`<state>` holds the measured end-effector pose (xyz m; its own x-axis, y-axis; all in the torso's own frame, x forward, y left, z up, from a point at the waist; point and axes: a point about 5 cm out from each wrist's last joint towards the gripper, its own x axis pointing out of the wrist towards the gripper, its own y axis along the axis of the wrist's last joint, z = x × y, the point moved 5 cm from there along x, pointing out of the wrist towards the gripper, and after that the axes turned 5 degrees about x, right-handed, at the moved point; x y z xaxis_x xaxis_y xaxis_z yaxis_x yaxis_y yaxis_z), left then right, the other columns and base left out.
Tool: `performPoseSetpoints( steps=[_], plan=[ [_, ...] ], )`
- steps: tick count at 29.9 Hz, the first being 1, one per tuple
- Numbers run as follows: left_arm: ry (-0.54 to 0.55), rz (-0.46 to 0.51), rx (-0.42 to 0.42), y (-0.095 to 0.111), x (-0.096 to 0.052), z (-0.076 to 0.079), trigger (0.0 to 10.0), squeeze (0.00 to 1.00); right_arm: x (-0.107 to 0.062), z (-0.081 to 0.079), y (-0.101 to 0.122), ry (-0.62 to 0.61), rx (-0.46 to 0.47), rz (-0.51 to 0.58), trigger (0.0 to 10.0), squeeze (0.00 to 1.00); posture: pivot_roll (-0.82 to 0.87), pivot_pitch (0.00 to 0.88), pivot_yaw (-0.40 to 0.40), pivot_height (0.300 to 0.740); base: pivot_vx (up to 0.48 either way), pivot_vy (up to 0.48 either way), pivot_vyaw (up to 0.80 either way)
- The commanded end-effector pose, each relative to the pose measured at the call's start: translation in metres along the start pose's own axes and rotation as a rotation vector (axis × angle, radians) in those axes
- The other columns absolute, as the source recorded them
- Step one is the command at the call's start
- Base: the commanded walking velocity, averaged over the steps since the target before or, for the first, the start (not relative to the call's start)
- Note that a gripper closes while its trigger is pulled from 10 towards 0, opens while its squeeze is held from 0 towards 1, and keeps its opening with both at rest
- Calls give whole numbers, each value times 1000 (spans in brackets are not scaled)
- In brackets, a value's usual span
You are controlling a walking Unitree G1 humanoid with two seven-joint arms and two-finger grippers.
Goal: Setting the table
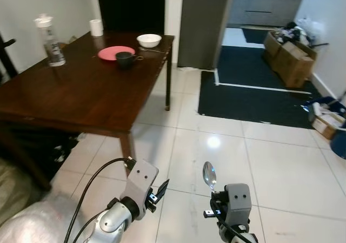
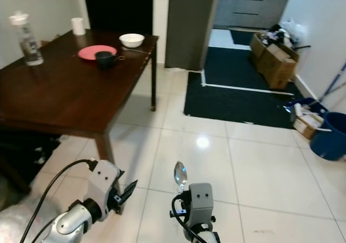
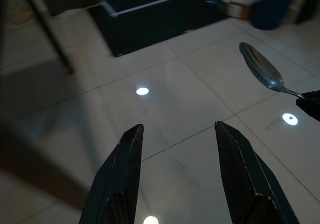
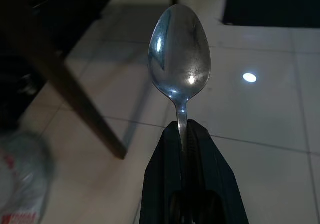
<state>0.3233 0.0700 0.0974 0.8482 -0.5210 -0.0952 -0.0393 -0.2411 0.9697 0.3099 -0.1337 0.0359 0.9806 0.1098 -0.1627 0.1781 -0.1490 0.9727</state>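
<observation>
My right gripper (image 1: 212,198) is shut on the handle of a metal spoon (image 4: 180,59), whose bowl (image 1: 209,175) stands upright above the tiled floor. My left gripper (image 3: 177,134) is open with nothing between its fingers and hangs low to the spoon's left (image 1: 159,191). On the far end of the dark wooden table (image 1: 81,97) sit a pink plate (image 1: 111,53), a dark cup (image 1: 125,59) and a white bowl (image 1: 148,39).
A water bottle (image 1: 50,40) and a white roll (image 1: 96,27) stand on the table's left part. A dark rug (image 1: 259,91) lies ahead, cardboard boxes (image 1: 289,56) along the right wall, a blue bucket (image 2: 328,135) at the right edge. A grey cabinet (image 1: 203,24) stands beyond the table.
</observation>
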Motion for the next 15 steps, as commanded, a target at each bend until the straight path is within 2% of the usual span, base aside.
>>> performPoseSetpoints(
  steps=[1, 15],
  plan=[
    [-21, -6, 0, -3, 1, 5, 10000, 0, -4, 9, -5, -31, 18, -11, 10000, 0, 28, 67, 66, 740, 480, 0, -750],
    [-26, 8, 2, -2, 2, 4, 10000, 0, -2, 8, -4, -31, 15, -3, 10000, 0, 30, 69, 71, 740, 480, 0, -750]
  ],
)
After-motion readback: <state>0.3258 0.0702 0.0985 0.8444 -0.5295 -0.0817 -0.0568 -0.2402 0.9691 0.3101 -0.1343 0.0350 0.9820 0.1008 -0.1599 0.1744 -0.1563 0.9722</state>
